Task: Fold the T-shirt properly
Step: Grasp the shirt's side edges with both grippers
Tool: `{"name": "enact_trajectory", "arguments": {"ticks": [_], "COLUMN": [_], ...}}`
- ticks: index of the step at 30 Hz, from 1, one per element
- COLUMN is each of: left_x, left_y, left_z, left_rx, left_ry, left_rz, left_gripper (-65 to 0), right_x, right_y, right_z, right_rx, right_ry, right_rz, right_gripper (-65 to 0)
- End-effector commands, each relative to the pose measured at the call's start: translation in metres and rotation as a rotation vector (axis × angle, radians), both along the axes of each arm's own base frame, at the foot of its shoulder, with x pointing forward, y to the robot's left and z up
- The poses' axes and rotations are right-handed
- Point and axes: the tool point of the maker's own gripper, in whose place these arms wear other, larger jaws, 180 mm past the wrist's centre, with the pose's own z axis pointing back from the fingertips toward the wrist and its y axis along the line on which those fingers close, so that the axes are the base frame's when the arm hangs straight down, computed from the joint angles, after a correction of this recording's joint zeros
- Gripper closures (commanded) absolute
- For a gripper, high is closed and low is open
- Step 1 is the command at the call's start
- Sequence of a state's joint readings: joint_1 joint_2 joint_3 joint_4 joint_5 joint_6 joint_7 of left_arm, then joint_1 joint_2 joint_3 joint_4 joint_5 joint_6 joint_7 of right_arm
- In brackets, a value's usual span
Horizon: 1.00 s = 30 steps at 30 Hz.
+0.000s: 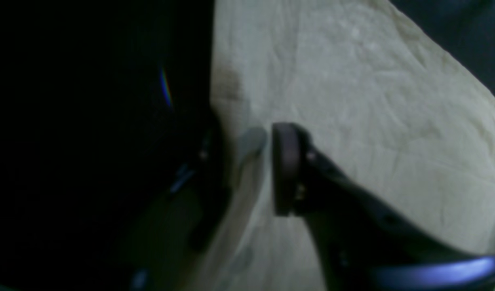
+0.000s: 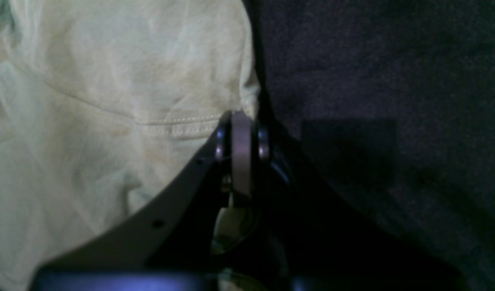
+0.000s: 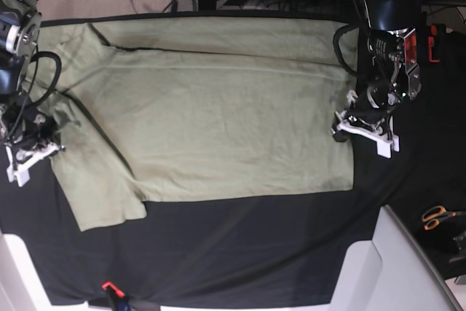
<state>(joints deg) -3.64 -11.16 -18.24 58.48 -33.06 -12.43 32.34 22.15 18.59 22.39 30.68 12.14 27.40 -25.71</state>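
- T-shirt [image 3: 218, 129] is lying spread on the black cloth [image 3: 255, 253], one long side already folded inward.
- Left gripper [image 1: 251, 161] is standing parted over the hem edge; the cloth is passing between its fingers, not clamped, so a lift may be slipping off.
- Right gripper [image 2: 241, 149] is clenched on the sleeve-side edge; a thin pinch could be catching only one layer.
- Uneven pulling would be skewing the fold.
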Motion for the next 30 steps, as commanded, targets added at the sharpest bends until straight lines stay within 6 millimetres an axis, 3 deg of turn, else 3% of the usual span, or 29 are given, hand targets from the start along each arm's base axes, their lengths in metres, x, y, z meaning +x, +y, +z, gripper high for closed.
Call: {"name": "enact_trajectory", "arguments": {"ticks": [1, 3, 8, 11, 18, 25, 30], "left_x": [-0.004, -0.004, -0.001, 0.006, -0.014, -0.033, -0.033], "left_y": [0.003, 0.004, 0.01, 0.015, 0.02, 0.009, 0.008], "left_z": [-0.002, -0.001, 0.004, 0.022, 0.039, 0.044, 0.053], "left_rx": [0.009, 0.011, 0.03, 0.062, 0.116, 0.129, 0.135], "left_ry": [0.028, 0.028, 0.021, -0.018, -0.002, 0.018, 0.012], "left_rz": [-0.014, -0.014, -0.022, -0.044, -0.021, -0.074, -0.09], "left_gripper": [-8.7, 0.0, 0.0, 0.0, 0.0, 0.0, 0.0], "right_x": [0.005, 0.005, 0.005, -0.001, -0.003, -0.003, -0.003], "right_y": [-0.007, -0.007, -0.007, -0.007, -0.006, -0.006, -0.006], "right_z": [0.007, 0.007, 0.007, 0.003, 0.001, 0.001, 0.001], "right_rx": [-0.015, -0.015, -0.015, -0.015, -0.014, -0.014, -0.014], "right_ry": [-0.005, -0.005, -0.004, 0.007, 0.011, 0.011, 0.011], "right_rz": [0.002, 0.002, 0.002, 0.002, 0.002, 0.002, 0.002], "right_gripper": [0.0, 0.0, 0.0, 0.0, 0.0, 0.0, 0.0]}}
